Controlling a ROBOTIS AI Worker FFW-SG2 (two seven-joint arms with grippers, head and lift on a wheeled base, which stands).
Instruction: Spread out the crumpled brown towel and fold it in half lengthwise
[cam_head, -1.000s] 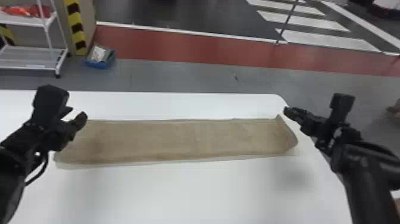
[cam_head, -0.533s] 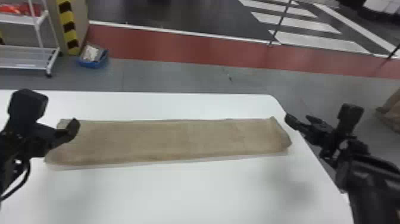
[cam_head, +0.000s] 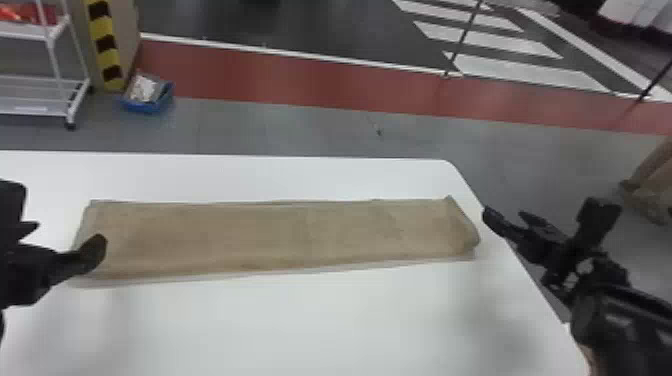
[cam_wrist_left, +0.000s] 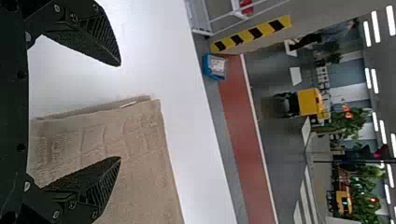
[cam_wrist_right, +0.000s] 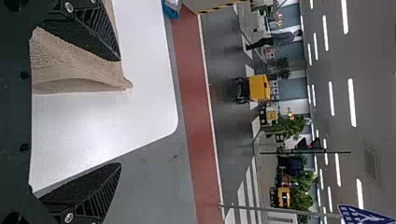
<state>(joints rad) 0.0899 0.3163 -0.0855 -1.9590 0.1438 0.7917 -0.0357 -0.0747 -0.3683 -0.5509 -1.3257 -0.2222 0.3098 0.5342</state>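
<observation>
Towel (cam_head: 280, 235), brown and coarse in weave, lies on the smooth white table (cam_head: 310, 325) as a long flat strip. Shallow creases mark its left end; its right end slants, with a small peaked far corner. Left gripper (cam_head: 69, 233) is open by the left end, fingers spread wide; right gripper (cam_head: 504, 215) is open too, near the right end at the table's side edge. Beyond, on the grey floor (cam_head: 310, 127), sit a blue bin (cam_head: 145, 106) and a white wire rack (cam_head: 37, 85).
</observation>
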